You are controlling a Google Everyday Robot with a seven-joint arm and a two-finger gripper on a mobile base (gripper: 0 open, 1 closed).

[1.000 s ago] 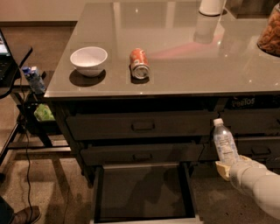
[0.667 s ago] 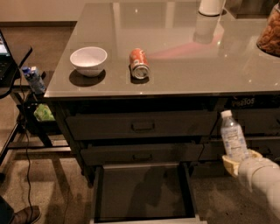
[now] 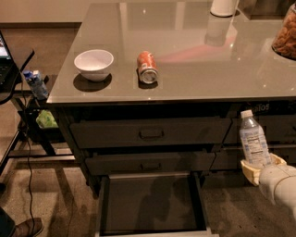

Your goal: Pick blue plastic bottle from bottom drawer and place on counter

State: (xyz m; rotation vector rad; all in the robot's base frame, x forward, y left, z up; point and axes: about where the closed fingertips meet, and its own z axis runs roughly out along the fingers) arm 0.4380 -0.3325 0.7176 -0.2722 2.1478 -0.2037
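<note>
The blue plastic bottle (image 3: 253, 140), clear with a white cap and a white label, stands upright in the air at the right, in front of the cabinet's dark drawer fronts. My gripper (image 3: 262, 167) is shut on its lower end, its cream fingers (image 3: 249, 172) cupping the base. The bottle's cap is below the edge of the counter (image 3: 185, 51). The bottom drawer (image 3: 150, 203) is pulled out at lower centre, its dark inside bare.
On the counter lie an orange soda can (image 3: 146, 67) on its side and a white bowl (image 3: 94, 64); a white container (image 3: 224, 6) and a snack jar (image 3: 286, 34) stand at the back right. A black side table (image 3: 14, 69) and cables are at the left.
The gripper has carried the bottle up and to the right, away from the open drawer. The bottle stays upright.
</note>
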